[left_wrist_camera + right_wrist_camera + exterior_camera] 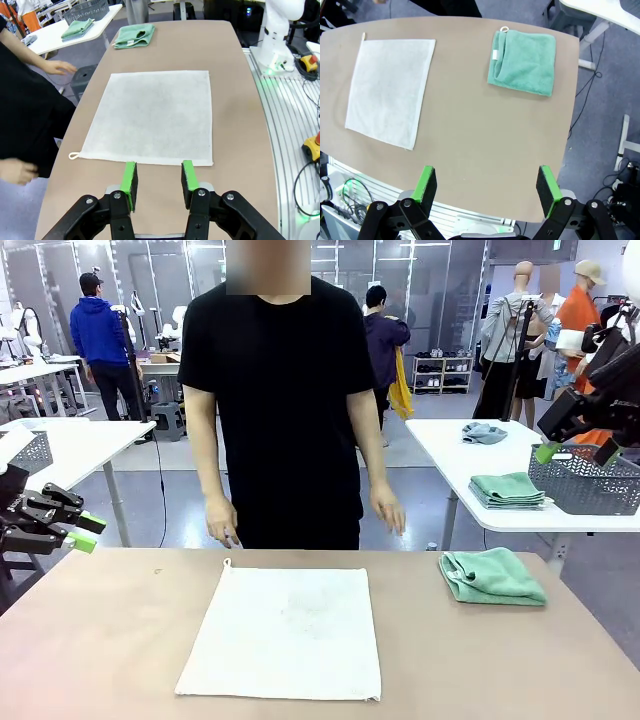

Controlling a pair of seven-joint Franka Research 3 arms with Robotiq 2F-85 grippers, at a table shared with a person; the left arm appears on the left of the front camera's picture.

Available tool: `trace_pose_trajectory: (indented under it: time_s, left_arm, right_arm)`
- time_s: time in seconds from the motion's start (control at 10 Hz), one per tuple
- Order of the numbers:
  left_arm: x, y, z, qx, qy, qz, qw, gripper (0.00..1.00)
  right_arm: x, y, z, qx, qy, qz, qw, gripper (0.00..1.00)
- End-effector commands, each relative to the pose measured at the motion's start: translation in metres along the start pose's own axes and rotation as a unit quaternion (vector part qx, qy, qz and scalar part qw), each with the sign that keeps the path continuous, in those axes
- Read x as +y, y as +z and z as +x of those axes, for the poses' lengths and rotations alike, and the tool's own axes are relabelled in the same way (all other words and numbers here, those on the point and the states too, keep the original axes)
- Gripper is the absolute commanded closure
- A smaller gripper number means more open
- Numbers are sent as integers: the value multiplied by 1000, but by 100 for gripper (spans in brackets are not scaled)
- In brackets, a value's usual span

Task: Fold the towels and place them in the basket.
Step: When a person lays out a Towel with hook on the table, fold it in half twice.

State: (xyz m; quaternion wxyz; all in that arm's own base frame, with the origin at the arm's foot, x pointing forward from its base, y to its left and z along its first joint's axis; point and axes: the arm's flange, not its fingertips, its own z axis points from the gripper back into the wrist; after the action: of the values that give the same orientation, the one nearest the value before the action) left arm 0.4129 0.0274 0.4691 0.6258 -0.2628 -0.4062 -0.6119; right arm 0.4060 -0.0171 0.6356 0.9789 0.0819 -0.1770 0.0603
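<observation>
Brown table [100, 640] under the white towel [285, 635]. Person [275, 390] in black standing just beyond the white towel's far edge, one hand [222, 525] and the other hand [388, 512] hanging empty, clear of the cloth. White towel itself spread flat and unfolded. Dark grey basket [585, 480] well beyond and to the right of the white towel, on a separate white side table [450, 445]. Folded green towels [508, 490] just beside the basket, on the side nearer the white towel. Green towel [492, 575] loosely folded, to the right of the white towel level with its far edge, well apart from it. Left gripper [88, 532] raised off to the white towel's left, aimed at its left edge, jaws partly apart with nothing between. Right gripper [576, 452] high and far to the white towel's right, jaws spread wide, empty. Small loop [228, 563] at the white towel's far left corner.
</observation>
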Motion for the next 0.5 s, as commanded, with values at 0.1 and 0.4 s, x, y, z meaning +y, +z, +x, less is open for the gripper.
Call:
trace_pose_trajectory:
  time_s: [0.1,0.4]
  left_arm:
    - [0,2,8,-12,-4,1,1000,39]
    - [-5,-12,74,71,-27,7,997,13]
  right_arm:
    - [0,0,0,0,0,0,1000,1]
    - [45,0,12,-8,104,4,995,3]
